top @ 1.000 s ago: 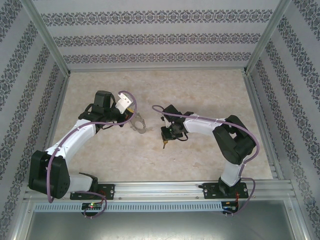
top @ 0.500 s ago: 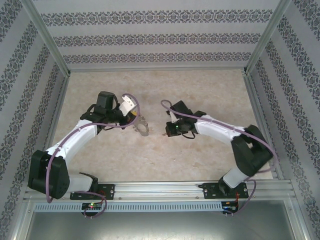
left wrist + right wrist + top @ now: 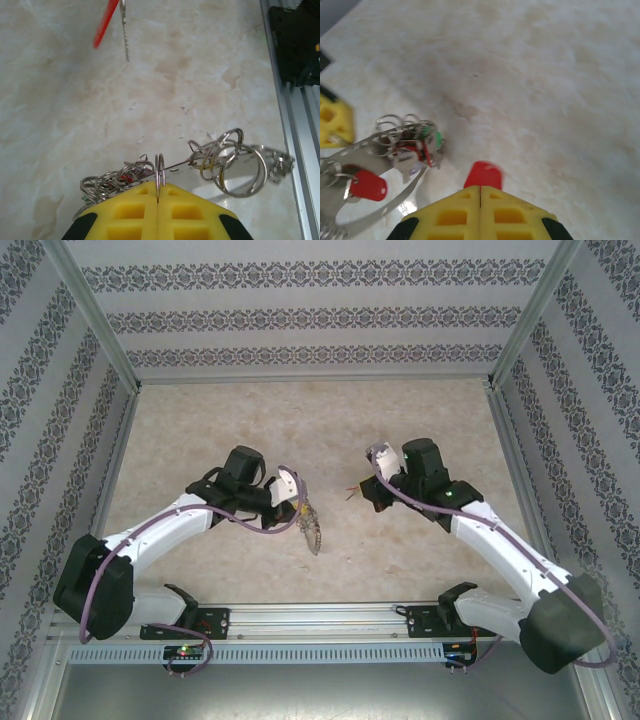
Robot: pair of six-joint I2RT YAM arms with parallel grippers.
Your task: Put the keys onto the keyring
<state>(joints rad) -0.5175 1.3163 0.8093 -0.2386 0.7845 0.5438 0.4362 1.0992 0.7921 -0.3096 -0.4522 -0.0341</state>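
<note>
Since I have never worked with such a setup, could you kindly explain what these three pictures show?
These are two robot arms bolted at the near edge of a marbled table. The wide picture comes from a fixed camera above and behind them. The other two come from a camera on each wrist, so the yellow blocks at the bottom are that arm's own fingers. The left gripper is shut on a silver keyring strung with many small rings. The right gripper is shut on a red-tagged key, held apart from the ring.
</note>
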